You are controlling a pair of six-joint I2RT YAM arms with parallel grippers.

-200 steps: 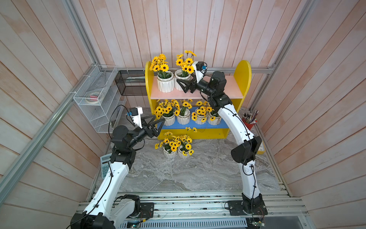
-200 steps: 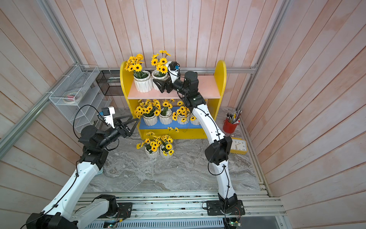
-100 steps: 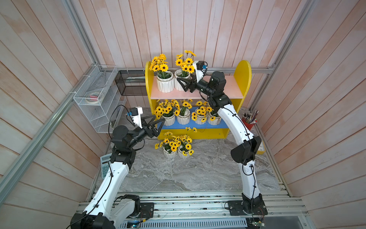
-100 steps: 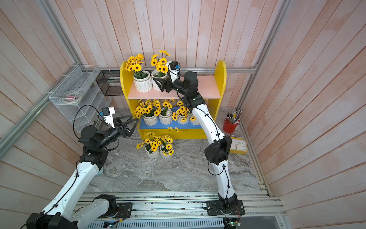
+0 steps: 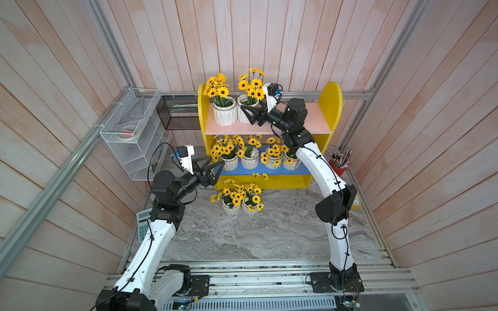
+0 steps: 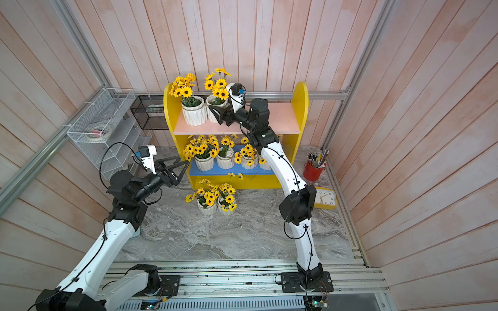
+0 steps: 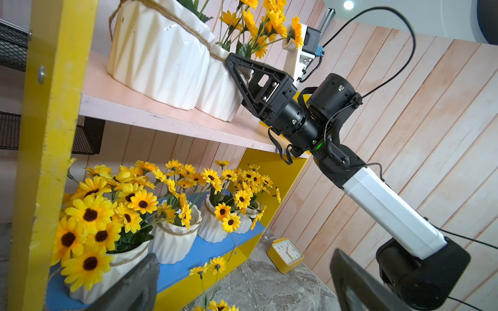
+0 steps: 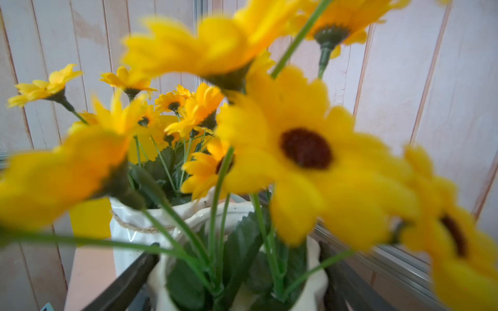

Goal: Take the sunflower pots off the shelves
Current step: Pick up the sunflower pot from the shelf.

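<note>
The yellow shelves (image 5: 330, 107) (image 6: 300, 107) stand against the back wall. Two sunflower pots sit on the pink upper board. My right gripper (image 5: 246, 109) (image 6: 215, 107) (image 8: 239, 250) is shut on the right-hand pot (image 5: 244, 103) (image 8: 315, 272), a finger on each side; the other pot (image 5: 225, 114) touches it. Several sunflower pots (image 5: 249, 161) line the blue lower board. Two more (image 5: 230, 208) rest on the marble floor in front. My left gripper (image 5: 217, 161) (image 7: 244, 258) hangs open and empty beside the shelves' left panel.
A white wire rack (image 5: 129, 134) and a black mesh basket (image 5: 179, 113) are to the left of the shelves. A red pencil cup (image 5: 338, 169) and a yellow clock (image 6: 326, 198) sit to their right. A calculator (image 5: 141, 223) lies by my left arm.
The right gripper's jaws have closed in onto the right-hand upper pot. The left arm has not moved.
</note>
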